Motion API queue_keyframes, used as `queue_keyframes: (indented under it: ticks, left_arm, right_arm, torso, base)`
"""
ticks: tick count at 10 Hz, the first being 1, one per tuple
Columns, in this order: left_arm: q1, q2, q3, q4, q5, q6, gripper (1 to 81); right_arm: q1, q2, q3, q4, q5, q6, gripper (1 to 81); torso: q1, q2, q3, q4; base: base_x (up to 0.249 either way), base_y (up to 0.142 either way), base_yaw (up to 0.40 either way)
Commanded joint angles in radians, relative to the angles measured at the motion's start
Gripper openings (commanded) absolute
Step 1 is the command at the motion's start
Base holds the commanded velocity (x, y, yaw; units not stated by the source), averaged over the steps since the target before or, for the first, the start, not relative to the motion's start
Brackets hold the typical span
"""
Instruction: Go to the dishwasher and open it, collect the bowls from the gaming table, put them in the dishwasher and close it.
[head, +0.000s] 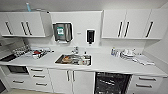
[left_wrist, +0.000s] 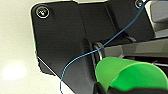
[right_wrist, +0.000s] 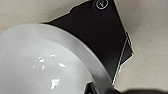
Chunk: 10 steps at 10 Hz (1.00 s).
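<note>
The dishwasher (head: 111, 83) stands open under the white counter, right of the middle in the head view, showing a dark interior with wire racks. A small green bowl (left_wrist: 130, 75) sits tilted and close up in the left wrist view, with my left gripper (left_wrist: 117, 89) shut on its rim. In the right wrist view a larger glossy white bowl (right_wrist: 42, 62) is held at its edge by my right gripper (right_wrist: 100, 90). Pale floor shows behind both bowls. The gaming table is out of view.
A steel sink (head: 73, 60) with dishes is set in the counter (head: 105, 65). Stacked plates (head: 127, 53) stand at the right and a cluttered tray (head: 37, 53) at the left. White drawers (head: 38, 76) and doors flank the dishwasher. Wall cabinets (head: 130, 23) hang above.
</note>
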Motion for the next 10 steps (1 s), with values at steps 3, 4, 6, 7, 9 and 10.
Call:
queue_keyframes:
  ticks: [3,4,6,7,9,10]
  left_arm:
    - [-0.044,0.002,0.002,0.005,0.046,-0.001,1.0]
    - [-0.044,0.002,0.002,0.005,0.046,0.001,1.0]
    - [-0.044,0.002,0.002,0.005,0.046,0.001,1.0]
    - [-0.044,0.0,0.002,0.005,0.046,0.001,1.0]
    - [-0.044,0.0,0.002,0.005,0.046,-0.001,1.0]
    - [-0.044,0.0,0.002,0.005,0.046,-0.001,1.0]
  right_arm:
    - [0.042,-0.008,0.002,-0.01,-0.044,-0.001,1.0]
    - [0.041,-0.008,0.002,-0.008,-0.044,-0.001,1.0]
    - [0.039,-0.007,0.002,-0.008,-0.044,-0.001,1.0]
    - [0.039,-0.007,0.002,-0.008,-0.044,-0.001,1.0]
    - [0.039,-0.005,0.002,-0.008,-0.044,-0.001,1.0]
    - [0.039,-0.005,0.002,-0.008,-0.044,-0.001,1.0]
  torso:
    - [0.001,0.0,0.0,0.0]
    - [0.001,0.0,0.0,0.0]
    - [0.001,0.0,0.0,0.0]
    - [0.001,0.0,0.0,0.0]
    - [0.001,0.0,0.0,0.0]
    - [0.001,0.0,0.0,0.0]
  base:
    - [0.099,-0.09,0.0]
    - [0.099,-0.091,0.0]
    - [0.099,-0.091,0.0]
    - [0.099,-0.091,0.0]
    - [0.099,-0.091,0.0]
    - [0.099,-0.092,0.0]
